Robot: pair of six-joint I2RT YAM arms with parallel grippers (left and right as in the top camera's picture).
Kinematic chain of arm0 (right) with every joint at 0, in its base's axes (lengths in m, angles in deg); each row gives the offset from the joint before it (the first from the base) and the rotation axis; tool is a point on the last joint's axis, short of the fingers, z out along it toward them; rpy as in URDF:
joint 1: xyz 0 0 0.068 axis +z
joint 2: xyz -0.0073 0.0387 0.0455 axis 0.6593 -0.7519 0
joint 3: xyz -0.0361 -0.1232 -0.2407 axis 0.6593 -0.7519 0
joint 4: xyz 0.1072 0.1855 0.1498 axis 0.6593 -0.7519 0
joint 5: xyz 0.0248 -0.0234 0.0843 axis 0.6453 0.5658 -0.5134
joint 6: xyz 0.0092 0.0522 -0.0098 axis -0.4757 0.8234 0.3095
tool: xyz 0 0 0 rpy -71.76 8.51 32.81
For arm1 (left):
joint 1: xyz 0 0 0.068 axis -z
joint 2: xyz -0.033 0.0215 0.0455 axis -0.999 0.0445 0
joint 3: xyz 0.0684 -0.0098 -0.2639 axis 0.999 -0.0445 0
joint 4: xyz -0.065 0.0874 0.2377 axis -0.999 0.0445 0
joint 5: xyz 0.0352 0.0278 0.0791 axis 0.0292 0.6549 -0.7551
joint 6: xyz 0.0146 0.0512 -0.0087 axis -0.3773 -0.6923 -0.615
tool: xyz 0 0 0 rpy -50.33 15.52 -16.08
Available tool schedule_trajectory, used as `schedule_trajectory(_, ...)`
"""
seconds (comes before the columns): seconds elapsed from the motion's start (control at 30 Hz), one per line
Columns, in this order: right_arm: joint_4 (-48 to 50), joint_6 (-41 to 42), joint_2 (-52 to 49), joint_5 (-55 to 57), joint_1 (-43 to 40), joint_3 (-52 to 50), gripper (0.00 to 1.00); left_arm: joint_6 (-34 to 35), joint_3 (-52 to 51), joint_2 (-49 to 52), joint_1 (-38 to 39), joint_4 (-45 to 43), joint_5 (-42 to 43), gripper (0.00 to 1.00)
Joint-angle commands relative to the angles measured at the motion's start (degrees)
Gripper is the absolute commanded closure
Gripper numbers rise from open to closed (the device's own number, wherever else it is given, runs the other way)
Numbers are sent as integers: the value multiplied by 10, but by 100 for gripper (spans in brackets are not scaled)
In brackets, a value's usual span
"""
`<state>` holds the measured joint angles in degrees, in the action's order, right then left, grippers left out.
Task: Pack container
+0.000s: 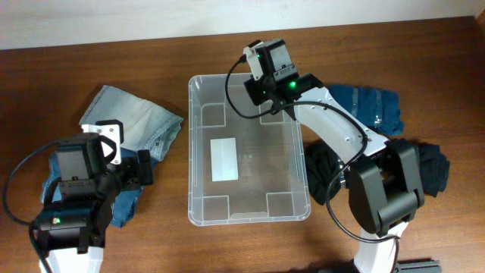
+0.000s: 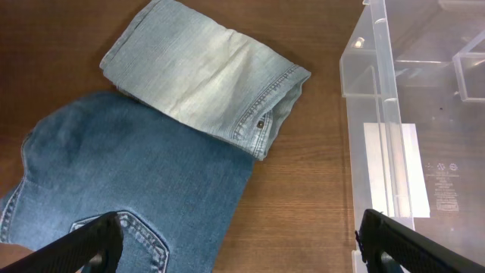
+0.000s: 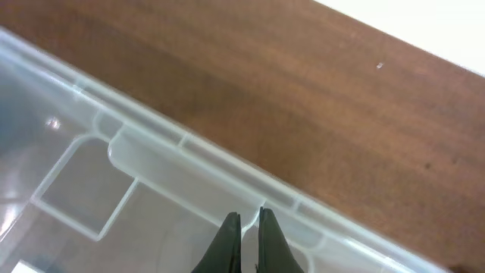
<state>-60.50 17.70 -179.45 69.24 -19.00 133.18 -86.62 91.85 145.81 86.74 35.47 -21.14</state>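
The container (image 1: 198,136) is a clear rectangular bin in the middle of the table, with only a white label (image 1: 224,159) on its floor. My right gripper (image 1: 258,80) is at its far rim (image 3: 151,144). Its fingers (image 3: 250,220) are nearly together with nothing between them. My left gripper (image 1: 142,168) is open, with fingertips wide apart (image 2: 242,243), well above the table just left of the container's wall (image 2: 379,114). It holds nothing.
A folded light-blue denim piece (image 1: 132,117) (image 2: 204,72) and mid-blue jeans (image 1: 125,205) (image 2: 129,174) lie left of the container. A dark teal garment (image 1: 371,106) and black clothes (image 1: 432,171) lie to its right, partly under the right arm.
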Motion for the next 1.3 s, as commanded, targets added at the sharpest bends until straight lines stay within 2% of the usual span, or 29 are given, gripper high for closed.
schedule_trajectory(0.0,-29,3,17,-18,3,11,96,6,14,0,-1,-2,-4,0)
schedule_trajectory(0.1,-77,5,75,0,0,20,94,6,14,0,-1,-2,-4,1)
schedule_trajectory(0.13,-88,9,100,15,-3,21,86,6,14,0,-1,-2,-4,1)
schedule_trajectory(0.17,-95,22,119,27,-7,21,75,6,14,0,-1,-2,-4,1)
schedule_trajectory(0.2,-105,45,144,45,-15,21,59,6,14,0,-1,-2,-4,1)
schedule_trajectory(0.23,-116,71,167,56,-26,21,35,6,14,0,-1,-2,-4,1)
schedule_trajectory(0.27,-129,95,188,57,-40,21,23,6,14,0,-1,-2,-4,1)
schedule_trajectory(0.3,-147,119,208,56,-56,21,6,6,14,0,-1,-2,-4,1)
schedule_trajectory(0.33,-162,135,221,52,-70,21,1,6,14,0,-1,-2,-4,1)
schedule_trajectory(0.43,-257,185,256,17,-134,21,2,6,14,0,-1,-1,-4,0)
schedule_trajectory(0.57,-419,277,255,-4,-204,15,2,6,14,0,-1,-2,-4,1)
schedule_trajectory(0.7,-491,310,253,-47,-235,-36,2,6,14,0,-1,-2,-4,1)
schedule_trajectory(0.83,-457,341,253,-98,-250,-129,1,6,14,0,-1,-1,-4,1)
schedule_trajectory(0.97,-334,363,254,-213,-295,-252,1,6,14,0,-1,-1,-4,1)
schedule_trajectory(1.1,-229,382,254,-253,-342,-352,1,6,14,0,-1,-1,-4,1)
schedule_trajectory(1.27,-158,372,254,-266,-368,-441,1,5,14,0,-1,-2,-4,1)
